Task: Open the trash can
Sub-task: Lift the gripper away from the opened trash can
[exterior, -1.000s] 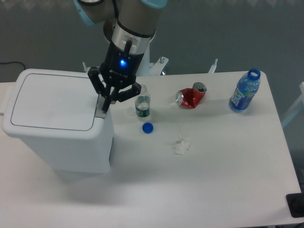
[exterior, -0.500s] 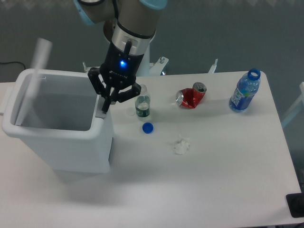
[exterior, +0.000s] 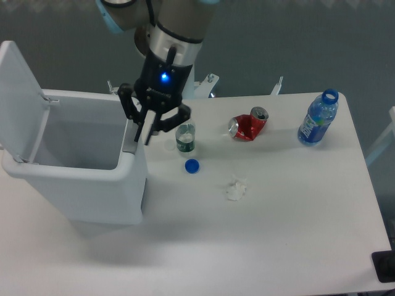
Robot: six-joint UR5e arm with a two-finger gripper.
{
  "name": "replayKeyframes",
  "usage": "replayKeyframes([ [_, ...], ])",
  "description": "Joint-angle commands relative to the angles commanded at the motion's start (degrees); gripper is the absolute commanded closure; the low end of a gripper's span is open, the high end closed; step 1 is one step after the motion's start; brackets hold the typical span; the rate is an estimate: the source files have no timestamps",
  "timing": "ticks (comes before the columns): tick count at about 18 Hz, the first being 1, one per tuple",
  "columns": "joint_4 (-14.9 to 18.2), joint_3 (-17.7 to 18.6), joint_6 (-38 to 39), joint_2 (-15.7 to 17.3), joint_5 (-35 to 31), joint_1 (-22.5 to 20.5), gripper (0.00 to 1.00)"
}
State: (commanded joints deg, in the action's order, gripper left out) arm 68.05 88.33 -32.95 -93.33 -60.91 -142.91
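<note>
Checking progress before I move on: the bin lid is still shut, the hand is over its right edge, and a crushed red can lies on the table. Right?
Not quite. The camera view shows the bin lid standing open. The hand is over the right edge and the red can lies on the table, as you said.
</note>
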Motion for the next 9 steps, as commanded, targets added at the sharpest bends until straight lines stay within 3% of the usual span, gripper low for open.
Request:
replayKeyframes([
  [2, -1.51, 0.00, -3.34, -1.58, -1.92, -1.14, 0.00],
  [6, -2.04, -0.09, -9.75, -5.62, -12.20, -2.28, 0.00],
  [9, -3.18, -0.61, -15.19, -9.66, -13.36, -7.02, 0.00],
])
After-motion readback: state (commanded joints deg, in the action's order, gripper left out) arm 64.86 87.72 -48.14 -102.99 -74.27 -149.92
